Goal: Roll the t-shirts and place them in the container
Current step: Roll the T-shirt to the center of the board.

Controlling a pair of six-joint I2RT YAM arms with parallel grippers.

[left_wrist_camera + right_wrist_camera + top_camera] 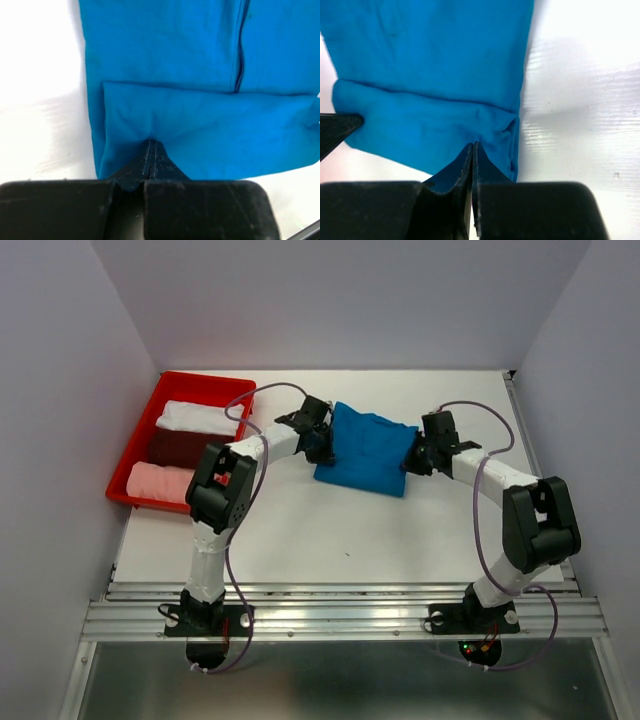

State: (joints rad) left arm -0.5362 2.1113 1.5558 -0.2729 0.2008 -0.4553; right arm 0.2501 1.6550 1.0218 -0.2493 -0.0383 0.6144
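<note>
Left hand (pixel 152 146) and right hand (pixel 472 148) each pinch the folded edge of the blue t-shirt (pixel 368 447) on the counter (pixel 350 530).

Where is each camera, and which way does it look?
Top camera: high behind the arms, looking down at the table, red tray and blue t-shirt; both arms show.
Left wrist: on the left arm, looking along the shut left gripper pinching the t-shirt.
Right wrist: on the right arm, looking along the shut right gripper pinching the t-shirt.
All three share the blue t-shirt.
</note>
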